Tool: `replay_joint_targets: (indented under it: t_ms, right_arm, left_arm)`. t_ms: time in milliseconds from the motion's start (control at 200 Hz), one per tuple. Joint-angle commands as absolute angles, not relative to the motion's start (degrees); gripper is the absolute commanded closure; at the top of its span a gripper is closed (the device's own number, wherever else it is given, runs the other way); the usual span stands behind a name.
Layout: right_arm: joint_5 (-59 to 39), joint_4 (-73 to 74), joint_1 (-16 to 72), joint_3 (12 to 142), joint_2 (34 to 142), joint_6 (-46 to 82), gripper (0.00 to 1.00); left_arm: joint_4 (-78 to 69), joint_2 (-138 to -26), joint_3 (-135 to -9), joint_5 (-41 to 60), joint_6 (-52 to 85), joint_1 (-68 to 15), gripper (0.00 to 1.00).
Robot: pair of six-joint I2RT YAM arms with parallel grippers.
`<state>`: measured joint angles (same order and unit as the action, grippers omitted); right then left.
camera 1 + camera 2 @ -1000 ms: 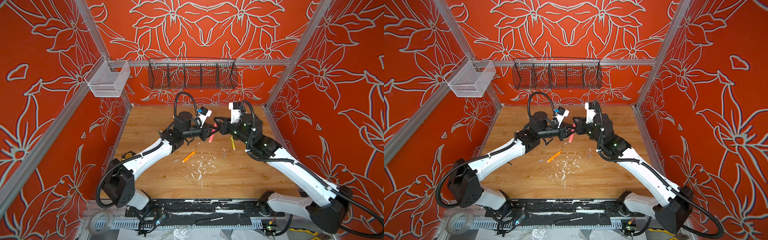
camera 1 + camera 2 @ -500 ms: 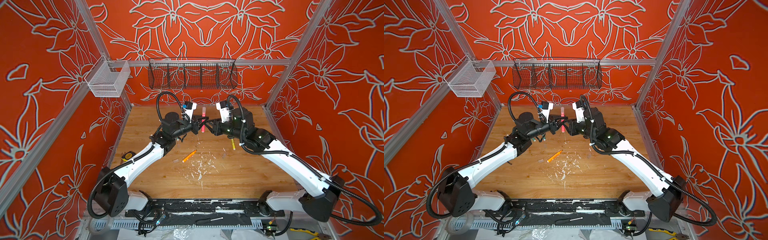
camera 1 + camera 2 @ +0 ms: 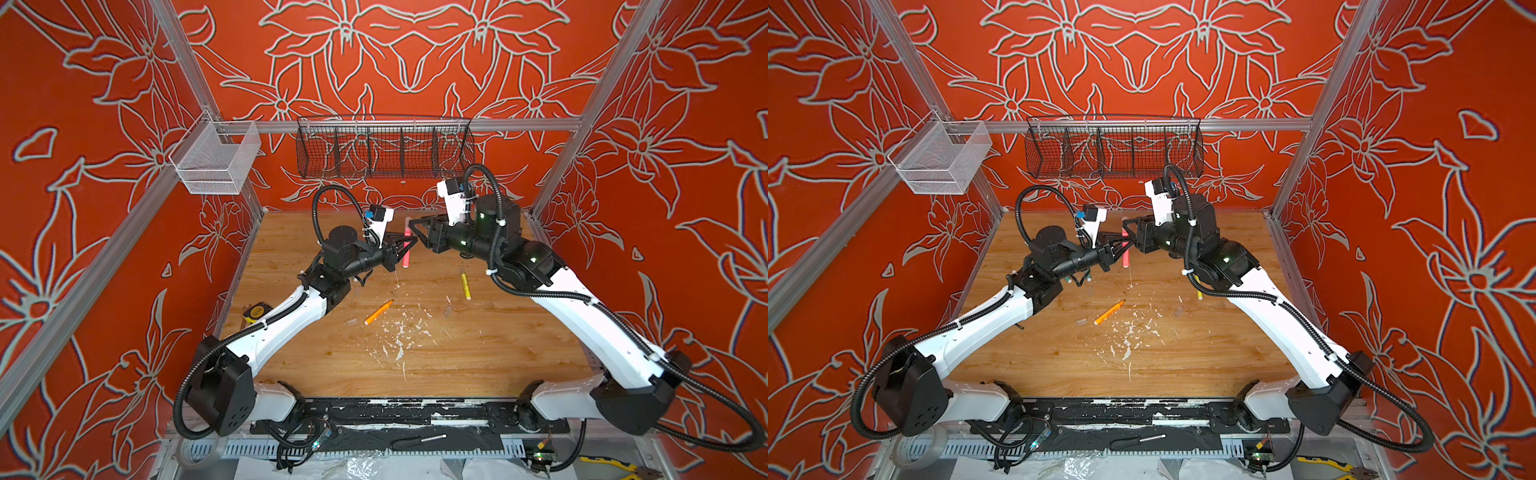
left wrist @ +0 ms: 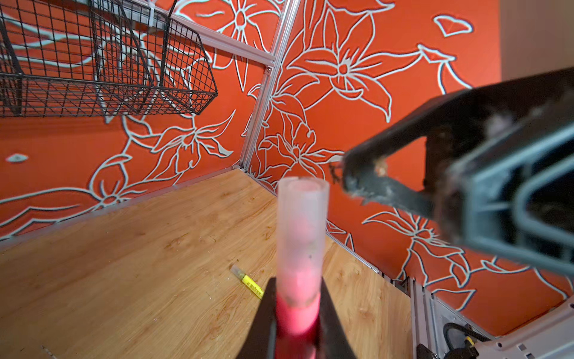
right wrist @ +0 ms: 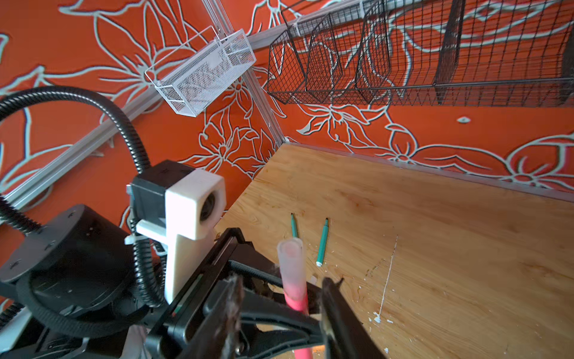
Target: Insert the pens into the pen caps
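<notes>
My left gripper (image 3: 402, 248) (image 3: 1120, 249) (image 4: 296, 314) is shut on a pink pen (image 3: 406, 257) (image 3: 1125, 258) (image 4: 296, 323) (image 5: 298, 306) and holds it upright above the wooden table. A clear pen cap (image 3: 407, 223) (image 4: 302, 230) (image 5: 292, 267) sits over the pen's upper end. My right gripper (image 3: 415, 231) (image 3: 1130, 230) (image 5: 282, 309) is open close beside the cap, touching nothing. A yellow pen (image 3: 465, 286) (image 4: 251, 284), an orange pen (image 3: 378, 312) (image 3: 1109, 312) and two teal pens (image 5: 293, 225) (image 5: 322, 242) lie on the wood. Loose caps (image 3: 351, 321) (image 3: 447, 311) lie near the orange pen.
A black wire basket (image 3: 384, 149) hangs on the back wall and a white mesh basket (image 3: 216, 162) on the left rail. White paint flecks (image 3: 399, 332) mark the table's middle. A tape measure (image 3: 257, 312) lies at the left edge, a screwdriver (image 3: 419, 440) on the front rail.
Both arms moved toward the back wall, and the pink pen went from tilted to upright. My right gripper has opened and let go of the cap end; the left still holds the pen.
</notes>
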<state>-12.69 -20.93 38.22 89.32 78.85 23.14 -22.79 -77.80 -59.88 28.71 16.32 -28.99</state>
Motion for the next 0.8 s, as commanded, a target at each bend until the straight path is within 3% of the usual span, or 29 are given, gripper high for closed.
replay_joint_targets:
  t_ms: [0, 150, 470, 626, 796]
  right_arm:
    - [-15.6, -21.8, 38.1, 90.5, 81.8, 23.1, 0.58]
    - [-16.7, -21.5, 38.1, 89.5, 82.7, 24.1, 0.65]
    - [-20.0, -20.8, 38.1, 88.5, 82.2, 25.5, 0.99]
    - [-17.6, -19.9, 37.9, 87.5, 80.4, 25.7, 1.00]
    - [-14.0, -17.9, 37.6, 86.1, 78.1, 25.8, 1.00]
  left_arm:
    - [-24.4, -75.5, -59.5, 30.0, 15.5, -29.3, 1.00]
    - [-24.5, -75.4, -59.6, 30.2, 15.5, -29.3, 1.00]
    - [-24.9, -75.6, -59.7, 30.8, 15.6, -29.3, 1.00]
    - [-24.3, -75.5, -59.6, 31.0, 15.8, -29.3, 1.00]
    - [-20.3, -74.9, -59.4, 32.7, 16.0, -29.3, 0.58]
